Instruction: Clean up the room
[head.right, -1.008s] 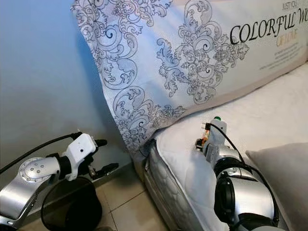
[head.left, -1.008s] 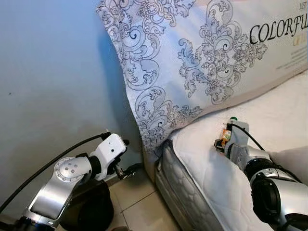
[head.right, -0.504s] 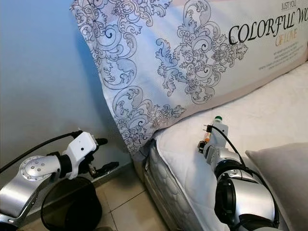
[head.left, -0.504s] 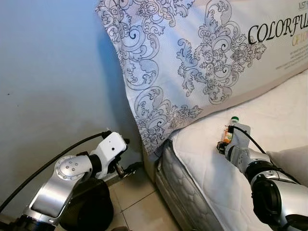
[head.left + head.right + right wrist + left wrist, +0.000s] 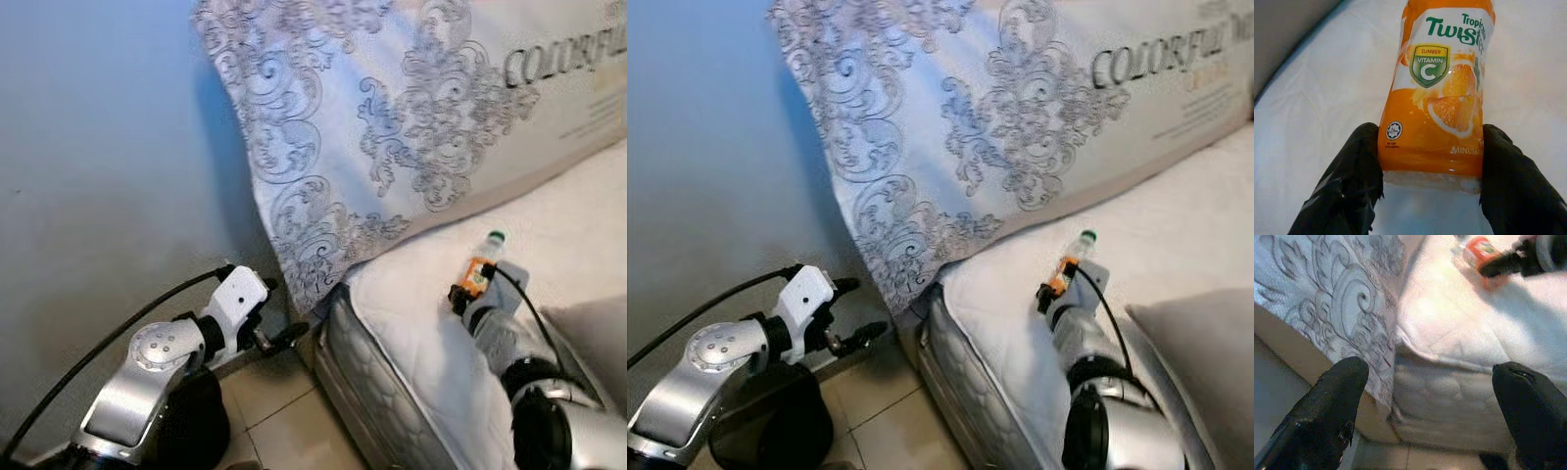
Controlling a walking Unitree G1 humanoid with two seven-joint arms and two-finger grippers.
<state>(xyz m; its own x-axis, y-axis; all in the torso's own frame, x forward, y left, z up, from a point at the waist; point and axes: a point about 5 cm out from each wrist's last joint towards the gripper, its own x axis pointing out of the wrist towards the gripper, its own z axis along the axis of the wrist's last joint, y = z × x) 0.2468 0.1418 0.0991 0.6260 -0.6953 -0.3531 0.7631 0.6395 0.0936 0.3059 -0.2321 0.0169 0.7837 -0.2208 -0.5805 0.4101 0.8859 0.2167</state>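
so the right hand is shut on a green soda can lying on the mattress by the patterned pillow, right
Not quite. The right hand is shut on an orange juice bottle, not a green soda can; the right wrist view shows its orange label. The rest holds: it lies on the mattress by the patterned pillow.

"Tropicana Twister", "Sumber Vitamin C" on bottle (image 5: pixel 1437 93), "COLORFUL" on pillow (image 5: pixel 392 127)
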